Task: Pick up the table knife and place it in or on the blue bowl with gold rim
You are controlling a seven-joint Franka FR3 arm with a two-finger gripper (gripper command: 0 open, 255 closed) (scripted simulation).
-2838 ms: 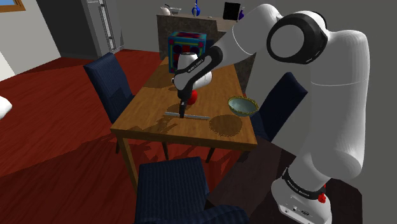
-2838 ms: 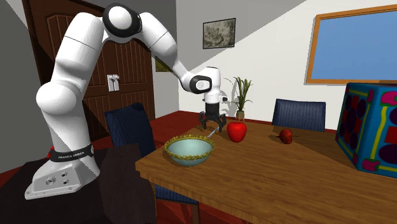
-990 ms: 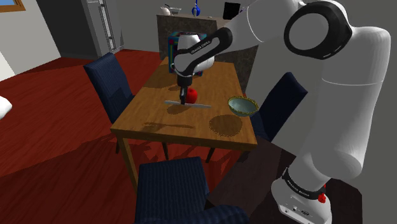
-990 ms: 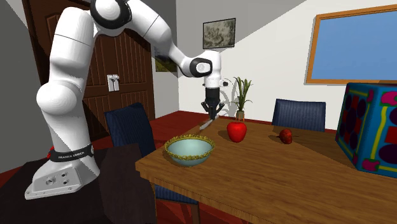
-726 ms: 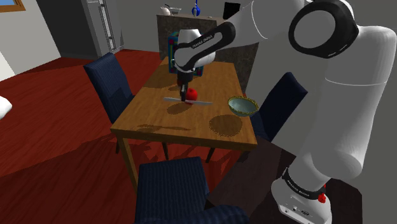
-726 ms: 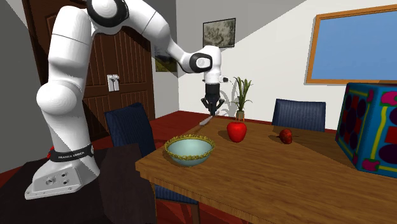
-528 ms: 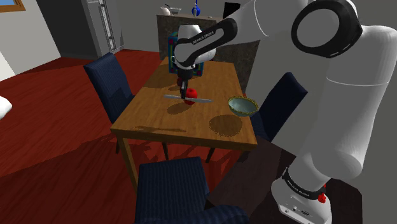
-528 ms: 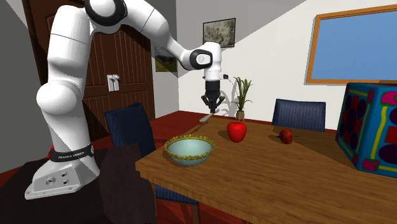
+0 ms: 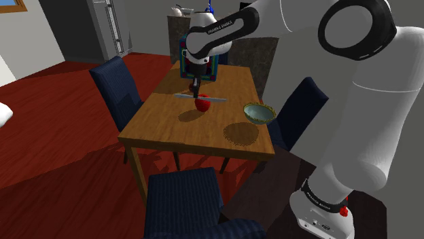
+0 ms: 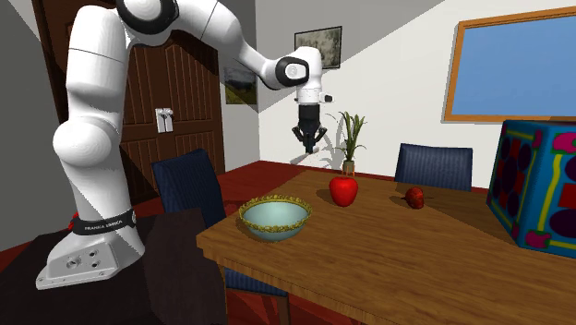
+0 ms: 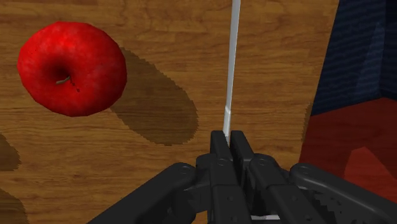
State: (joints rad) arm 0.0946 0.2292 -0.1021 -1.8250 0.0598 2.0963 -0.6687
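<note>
Where the tool (image 11: 229,137) clamps, the knife (image 11: 232,57) protrudes.

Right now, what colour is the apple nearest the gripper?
The apple is red, clearest in the wrist view.

Slim grey knife (image 11: 231,63) hangs level aloft; gold-rimmed blue bowl (image 10: 274,227) sits upright.

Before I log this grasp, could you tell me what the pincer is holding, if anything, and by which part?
The pincer is shut on the table knife, clasping it near the middle of its length.
</note>
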